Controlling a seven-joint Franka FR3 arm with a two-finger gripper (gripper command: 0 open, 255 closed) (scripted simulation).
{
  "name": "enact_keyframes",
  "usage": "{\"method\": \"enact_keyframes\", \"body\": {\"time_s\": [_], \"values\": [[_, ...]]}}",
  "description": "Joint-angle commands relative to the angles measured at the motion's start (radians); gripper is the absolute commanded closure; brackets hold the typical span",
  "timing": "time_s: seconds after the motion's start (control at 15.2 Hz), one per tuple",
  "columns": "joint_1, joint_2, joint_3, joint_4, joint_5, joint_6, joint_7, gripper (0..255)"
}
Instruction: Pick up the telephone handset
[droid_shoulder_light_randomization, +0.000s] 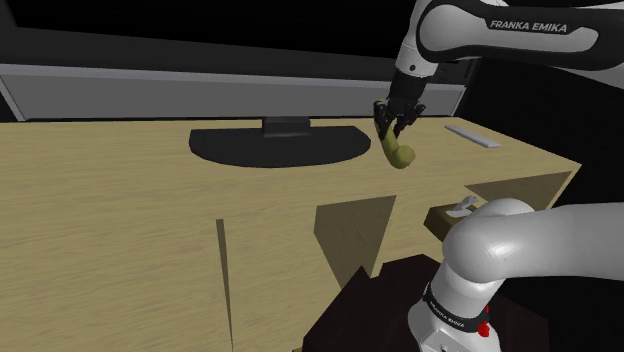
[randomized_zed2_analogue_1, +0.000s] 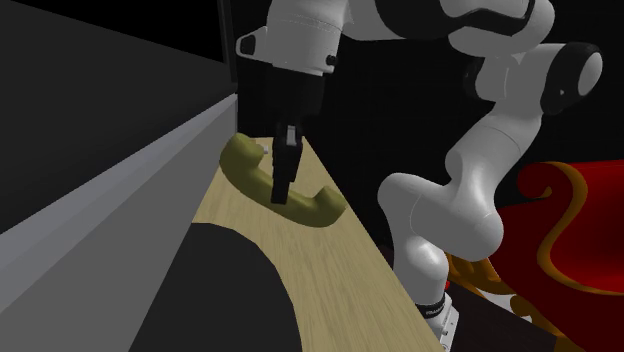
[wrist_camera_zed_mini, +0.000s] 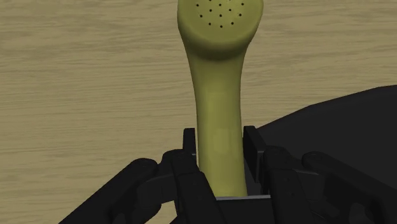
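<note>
Fingers (wrist_camera_zed_mini: 189, 146) of the black tool (wrist_camera_zed_mini: 220, 137) press on either side of the olive-green telephone handset (wrist_camera_zed_mini: 219, 83), clamped on its handle about midway. In the wrist view the stem runs out from between them to a round end dotted with small holes. So the grasp, the main part of the job, looks made.

Beyond the handset lies the pale wood-grain desk (wrist_camera_zed_mini: 83, 95). In the shoulder view the handset hangs tilted from the tool, one end low and the other up by the fingers. It is over the desk's far part, just beside the rim of the black oval monitor base (droid_shoulder_light_randomization: 275, 147). That tilt suggests it is off the surface. Yet in the second exterior view its lower end sits very close to the desk top near the edge, and I cannot tell whether a gap lies under it.

What remains, by my reading, is a clear raise straight up, with a firm grip so the long piece neither swings nor slips.

Farther along the desk a thin grey bar (droid_shoulder_light_randomization: 472, 135) lies well apart. Behind all this stands the monitor (droid_shoulder_light_randomization: 180, 50), dark with a grey lower frame.
</note>
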Motion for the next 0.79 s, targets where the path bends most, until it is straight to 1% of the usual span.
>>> {"method": "enact_keyframes", "body": {"time_s": [0.0, 0.59, 0.73], "values": [[0.0, 0.008, 0.0, 0.03, 0.0, -0.022, -0.003, 255], [-0.001, 0.055, 0.002, 0.18, 0.003, -0.124, -0.01, 255], [-0.001, 0.056, 0.002, 0.182, 0.003, -0.126, -0.01, 255]]}}
